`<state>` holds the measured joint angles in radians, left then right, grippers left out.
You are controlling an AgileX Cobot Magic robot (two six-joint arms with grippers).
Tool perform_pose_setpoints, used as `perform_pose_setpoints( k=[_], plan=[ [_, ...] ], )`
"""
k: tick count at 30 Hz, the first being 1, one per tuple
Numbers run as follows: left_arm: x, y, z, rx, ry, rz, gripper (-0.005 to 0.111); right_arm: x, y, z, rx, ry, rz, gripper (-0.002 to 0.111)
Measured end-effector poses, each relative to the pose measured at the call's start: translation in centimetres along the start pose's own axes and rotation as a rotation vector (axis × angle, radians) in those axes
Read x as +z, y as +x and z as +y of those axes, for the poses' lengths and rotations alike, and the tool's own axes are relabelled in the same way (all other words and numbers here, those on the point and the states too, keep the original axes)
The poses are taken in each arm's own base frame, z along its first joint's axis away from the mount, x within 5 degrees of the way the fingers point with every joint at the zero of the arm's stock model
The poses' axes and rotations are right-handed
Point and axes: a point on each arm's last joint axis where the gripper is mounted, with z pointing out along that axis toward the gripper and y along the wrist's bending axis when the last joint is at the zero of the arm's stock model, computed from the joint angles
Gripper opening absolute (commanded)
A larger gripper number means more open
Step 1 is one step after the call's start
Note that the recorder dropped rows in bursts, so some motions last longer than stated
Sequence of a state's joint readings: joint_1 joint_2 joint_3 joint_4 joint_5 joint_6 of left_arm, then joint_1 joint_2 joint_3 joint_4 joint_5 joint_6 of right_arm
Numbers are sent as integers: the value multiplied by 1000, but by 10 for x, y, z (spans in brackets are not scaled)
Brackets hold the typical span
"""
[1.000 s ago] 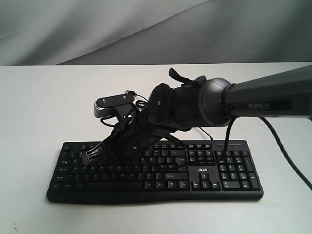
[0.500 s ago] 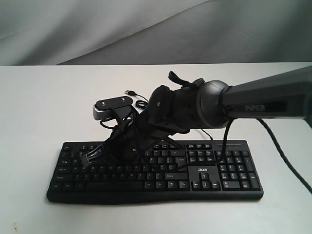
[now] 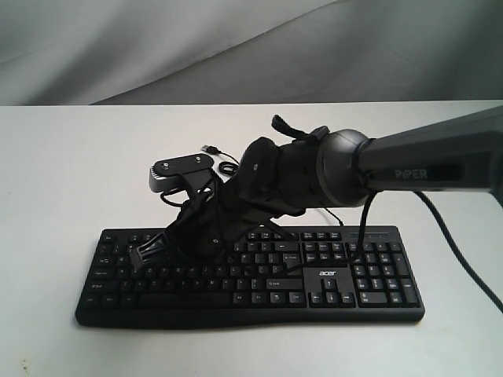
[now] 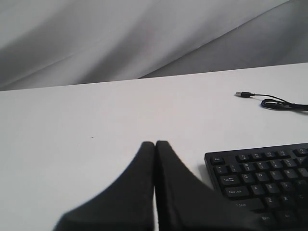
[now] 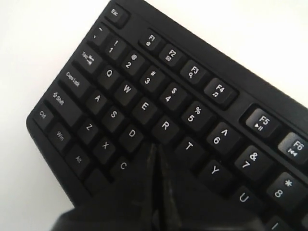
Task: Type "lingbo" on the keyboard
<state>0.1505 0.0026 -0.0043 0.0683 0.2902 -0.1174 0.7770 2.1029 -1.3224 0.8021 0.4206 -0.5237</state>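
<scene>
The black keyboard [image 3: 354,292] with its white "acer" logo lies across the front of the white table. My right gripper [image 3: 151,251] reaches in from the right over the keyboard's left half, pointing down at the letter keys. In the right wrist view the right gripper [image 5: 156,147] is shut and empty, its tips over the keyboard [image 5: 120,86] between the D, R, T and C keys; whether they touch a key I cannot tell. My left gripper [image 4: 155,143] is shut and empty, held well above the table, short of the keyboard.
The keyboard's thin USB cable [image 4: 281,102] lies coiled on the table behind the keyboard, its plug [image 4: 243,94] loose. The same cable [image 3: 226,163] shows behind the right arm's wrist camera [image 3: 182,169]. A grey cloth backdrop [image 3: 236,47] rises behind the white table [image 3: 63,173].
The right arm has shifted slightly over the keyboard, uncovering more of the USB cable behind it. Over the last half second nothing visibly moved.
</scene>
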Motion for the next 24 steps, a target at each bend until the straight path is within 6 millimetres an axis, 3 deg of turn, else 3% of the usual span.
perform_pose_setpoints(
  k=[24],
  plan=[
    [0, 0, 0, 0, 0, 0, 1, 12, 7, -5, 26, 5, 31, 0]
  ],
)
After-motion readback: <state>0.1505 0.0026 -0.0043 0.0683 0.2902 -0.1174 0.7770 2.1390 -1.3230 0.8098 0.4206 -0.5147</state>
